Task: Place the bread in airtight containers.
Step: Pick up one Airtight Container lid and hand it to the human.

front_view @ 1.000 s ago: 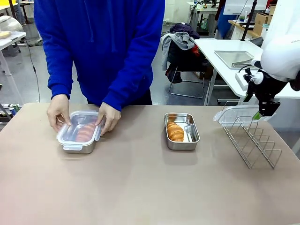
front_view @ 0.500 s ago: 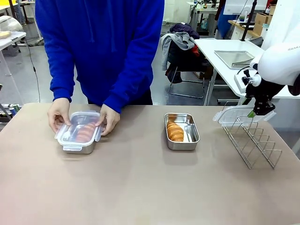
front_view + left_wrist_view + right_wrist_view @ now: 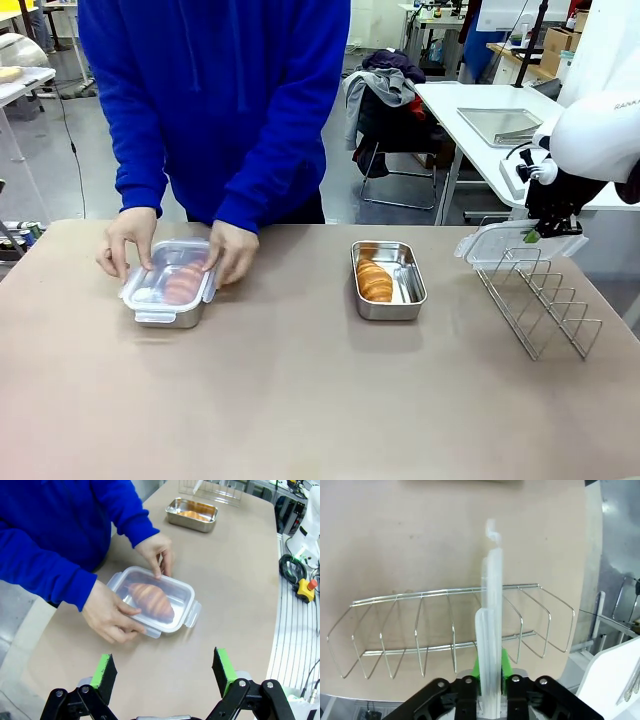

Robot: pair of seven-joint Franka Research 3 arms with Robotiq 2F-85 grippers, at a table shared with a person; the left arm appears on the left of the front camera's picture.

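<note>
Steel containers: you've got two. Lidded container [image 3: 168, 287] far left holds one croissant [image 3: 152, 600], both person's hands [image 3: 232, 251] on it. Left gripper [image 3: 165, 674] gapes empty. Open container [image 3: 388, 280] mid-table holds the second croissant [image 3: 374, 281]. Right gripper [image 3: 490, 672] pinches one clear lid [image 3: 500, 243] over the wire rack [image 3: 540, 297].

Two croissants [image 3: 374, 281], two steel containers [image 3: 388, 300], two lids [image 3: 505, 243], one rack [image 3: 540, 300]

The table [image 3: 300, 400] is seen from the robot's side in the front view, facing the person [image 3: 215, 100]. The lidded container [image 3: 159, 599] is overlooked closely in the left wrist view. The rack [image 3: 450, 630], shared with the front view, is viewed close from above in the right wrist view.
</note>
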